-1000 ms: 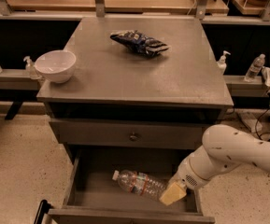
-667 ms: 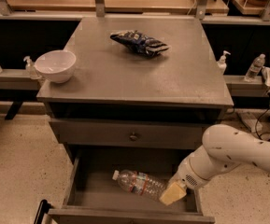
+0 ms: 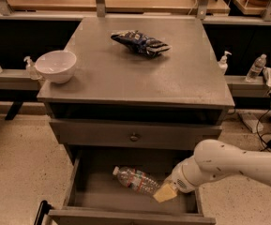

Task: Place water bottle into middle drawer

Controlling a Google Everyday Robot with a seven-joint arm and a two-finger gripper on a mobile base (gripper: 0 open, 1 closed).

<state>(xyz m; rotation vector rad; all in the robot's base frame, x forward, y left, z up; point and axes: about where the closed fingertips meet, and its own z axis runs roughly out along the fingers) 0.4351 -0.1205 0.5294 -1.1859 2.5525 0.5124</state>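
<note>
The water bottle (image 3: 135,179), clear ribbed plastic with a white cap and a red-and-white label band, lies on its side inside the pulled-out middle drawer (image 3: 95,193), cap pointing back left. My gripper (image 3: 164,192), on a white arm coming in from the right, is down inside the drawer at the bottle's base end, touching or very near it. Its yellowish tip shows against the drawer floor.
A closed grey drawer front with a round knob (image 3: 134,137) sits just above the open drawer. On the cabinet top are a white bowl (image 3: 56,65) and a dark blue snack bag (image 3: 139,42). Pump bottles (image 3: 223,62) and another bottle (image 3: 256,68) stand on side shelves.
</note>
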